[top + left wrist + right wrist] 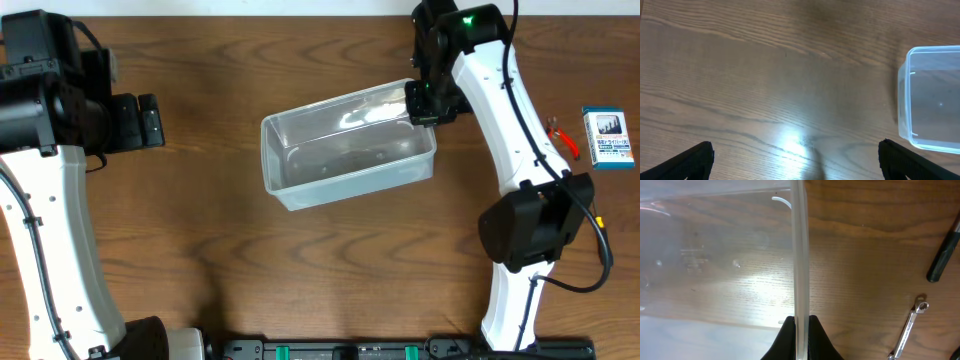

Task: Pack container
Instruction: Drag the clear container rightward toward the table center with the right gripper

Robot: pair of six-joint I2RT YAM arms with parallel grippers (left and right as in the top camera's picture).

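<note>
Within right hand (800, 325): container (345, 165) rim.

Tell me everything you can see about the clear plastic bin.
The container is a clear, colourless plastic rectangular bin with rounded corners and a thin rim. It is open-topped and empty, at the middle of the wooden table, turned askew to its edges. The right claw pinches its right end wall at the rim; no other thing touches it.
</note>
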